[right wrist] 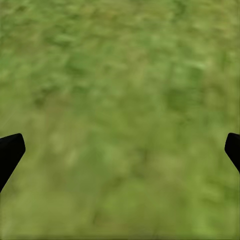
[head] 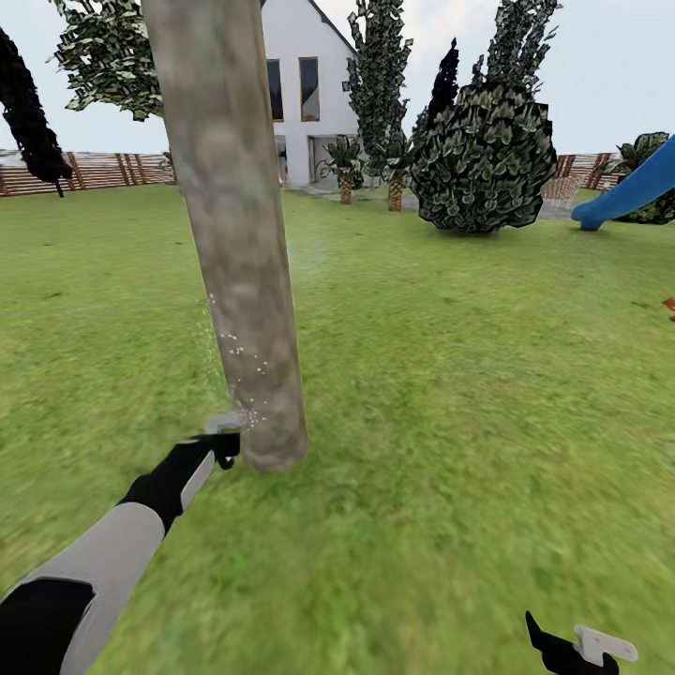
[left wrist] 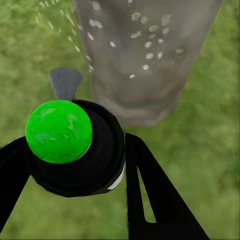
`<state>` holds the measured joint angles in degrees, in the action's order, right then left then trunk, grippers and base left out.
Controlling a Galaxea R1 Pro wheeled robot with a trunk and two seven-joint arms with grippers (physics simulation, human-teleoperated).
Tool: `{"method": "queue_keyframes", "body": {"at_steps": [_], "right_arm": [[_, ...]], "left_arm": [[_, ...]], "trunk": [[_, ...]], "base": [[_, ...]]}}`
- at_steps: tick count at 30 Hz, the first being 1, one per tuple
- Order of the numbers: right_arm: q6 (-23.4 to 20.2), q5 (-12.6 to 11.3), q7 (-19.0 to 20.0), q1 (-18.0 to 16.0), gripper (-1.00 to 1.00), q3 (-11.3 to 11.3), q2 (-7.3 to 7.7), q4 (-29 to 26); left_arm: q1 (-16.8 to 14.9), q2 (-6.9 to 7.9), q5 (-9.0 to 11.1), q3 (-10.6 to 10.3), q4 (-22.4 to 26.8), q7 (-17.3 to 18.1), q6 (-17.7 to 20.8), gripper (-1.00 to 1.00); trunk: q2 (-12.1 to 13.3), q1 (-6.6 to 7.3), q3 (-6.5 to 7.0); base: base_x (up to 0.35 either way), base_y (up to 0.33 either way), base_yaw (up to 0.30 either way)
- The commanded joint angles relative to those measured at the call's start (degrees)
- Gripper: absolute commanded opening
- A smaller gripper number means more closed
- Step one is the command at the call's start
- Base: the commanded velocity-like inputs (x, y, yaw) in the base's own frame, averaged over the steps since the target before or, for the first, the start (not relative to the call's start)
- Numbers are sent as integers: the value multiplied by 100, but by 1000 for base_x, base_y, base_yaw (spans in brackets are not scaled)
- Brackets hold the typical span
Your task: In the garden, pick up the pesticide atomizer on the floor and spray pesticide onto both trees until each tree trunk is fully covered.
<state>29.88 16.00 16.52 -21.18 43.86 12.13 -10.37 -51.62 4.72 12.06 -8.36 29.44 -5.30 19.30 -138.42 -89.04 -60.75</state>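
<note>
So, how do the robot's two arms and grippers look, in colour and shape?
The left arm has a light grey, rounded forearm between black sections. The left gripper is black, with flat tapering fingers, one slotted. The right gripper is black with a white tip piece.

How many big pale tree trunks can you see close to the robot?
1. The tree trunk stands on the grass just ahead of the left gripper, flecked with white pesticide. Another may be out of frame.

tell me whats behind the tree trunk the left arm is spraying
Behind the tree trunk stand a white house and a brown fence on grass. The trunk covers whatever lies directly behind it.
</note>
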Motion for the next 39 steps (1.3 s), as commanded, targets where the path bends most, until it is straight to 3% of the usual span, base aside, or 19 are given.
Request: {"method": "queue_keyframes", "body": {"at_steps": [1, 4, 5, 6, 8, 25, 39], "right_arm": [[0, 0, 0, 0, 100, 0, 0, 0], [0, 8, 0, 0, 100, 0, 0, 0], [0, 8, 0, 0, 100, 0, 0, 0], [0, 8, 0, 0, 100, 0, 0, 0], [0, 8, 0, 0, 100, 0, 0, 0], [3, -1, -9, 0, 100, 0, -9, 202], [4, -1, -5, 0, 100, 0, -11, 202]], "left_arm": [[78, -8, 5, 0, -12, -20, -58, -100], [575, -104, 31, 24, -141, -96, -448, -100], [610, -140, 25, 31, -177, -150, -479, -100], [651, -198, 36, 36, -235, -448, -515, -100], [673, -221, 41, 36, -243, -634, -525, -100], [697, -235, 44, 36, -237, -657, -524, -100], [697, -235, 49, 36, -237, -674, -524, -100]], "trunk": [[0, 1, 1], [0, 1, 1], [0, 1, 1], [0, 1, 1], [0, 1, 1], [0, 1, 1], [0, 1, 1]], "base": [[0, 0, 0], [0, 0, 0], [0, 0, 0], [0, 0, 0], [0, 0, 0], [0, -213, 1], [23, -270, 190]]}}
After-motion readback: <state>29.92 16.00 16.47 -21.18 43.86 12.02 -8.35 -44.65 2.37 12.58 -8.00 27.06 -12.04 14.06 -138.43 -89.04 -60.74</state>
